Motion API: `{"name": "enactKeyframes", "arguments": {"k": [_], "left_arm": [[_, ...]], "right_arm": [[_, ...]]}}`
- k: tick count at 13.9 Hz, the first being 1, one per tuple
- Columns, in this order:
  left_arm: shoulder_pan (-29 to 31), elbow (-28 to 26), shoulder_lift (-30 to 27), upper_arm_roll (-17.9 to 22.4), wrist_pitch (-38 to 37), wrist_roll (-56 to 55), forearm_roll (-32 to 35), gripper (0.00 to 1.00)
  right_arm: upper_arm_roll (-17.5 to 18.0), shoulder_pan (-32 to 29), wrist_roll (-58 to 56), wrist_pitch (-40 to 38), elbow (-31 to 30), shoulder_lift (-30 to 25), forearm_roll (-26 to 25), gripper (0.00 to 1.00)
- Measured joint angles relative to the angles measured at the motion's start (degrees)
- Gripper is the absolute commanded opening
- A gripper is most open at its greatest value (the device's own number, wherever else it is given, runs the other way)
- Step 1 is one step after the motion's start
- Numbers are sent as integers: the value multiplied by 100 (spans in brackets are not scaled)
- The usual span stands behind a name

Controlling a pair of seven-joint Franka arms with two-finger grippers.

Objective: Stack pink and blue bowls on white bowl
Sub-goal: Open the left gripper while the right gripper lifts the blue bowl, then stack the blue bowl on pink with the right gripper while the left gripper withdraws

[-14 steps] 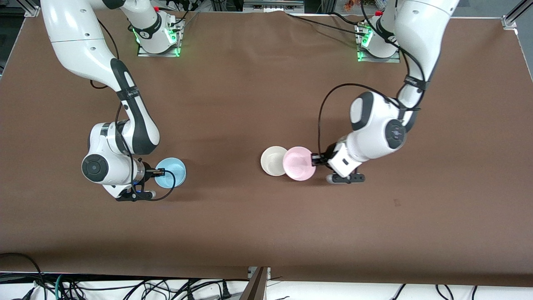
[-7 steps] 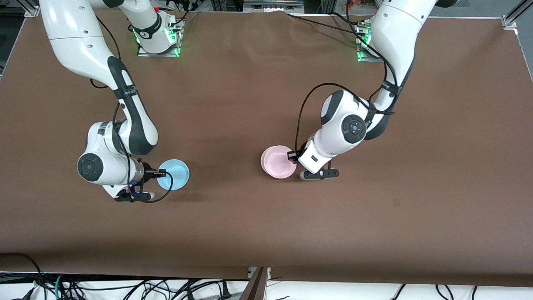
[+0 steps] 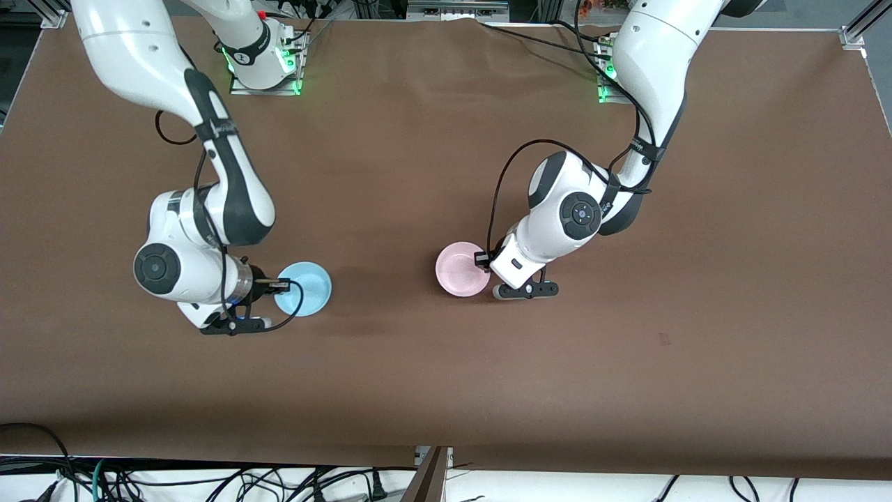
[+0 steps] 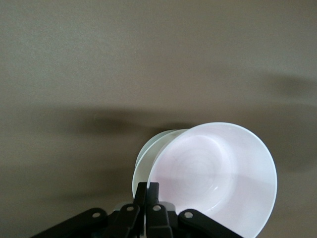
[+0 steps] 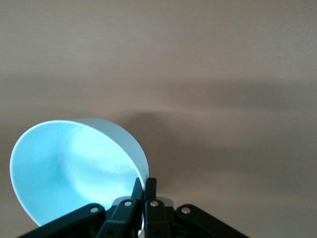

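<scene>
My left gripper (image 3: 483, 261) is shut on the rim of the pale pink bowl (image 3: 462, 270) and holds it right over the white bowl. The front view hides the white bowl under the pink one. In the left wrist view the pink bowl (image 4: 218, 176) sits over the white bowl (image 4: 151, 153), of which only an edge shows, and my left gripper (image 4: 152, 191) pinches the pink rim. My right gripper (image 3: 279, 284) is shut on the rim of the light blue bowl (image 3: 306, 289), toward the right arm's end of the table. In the right wrist view my right gripper (image 5: 144, 191) clamps the blue bowl (image 5: 74, 171), which is tilted.
The brown table cover (image 3: 432, 153) lies bare between the two bowl spots. The arm bases (image 3: 265, 63) stand along the edge farthest from the front camera. Cables lie past the table edge nearest that camera.
My left gripper carried the pink bowl from beside the white bowl to right over it, covering it. My right gripper moved the blue bowl a little toward the middle of the table.
</scene>
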Motion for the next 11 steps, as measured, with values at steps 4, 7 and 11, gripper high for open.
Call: {"name": "enactKeyframes", "arguments": {"k": [4, 7, 11], "left_arm": [[0, 2, 74, 0, 0, -1, 194, 0], [-17, 3, 122, -1, 1, -1, 203, 0], [-38, 7, 227, -1, 154, -1, 203, 0]], "right_arm": [[77, 497, 927, -814, 622, -169, 81, 0], [158, 599, 1153, -1304, 968, -391, 528, 0], [156, 539, 1386, -1603, 1033, -805, 660, 0]]}}
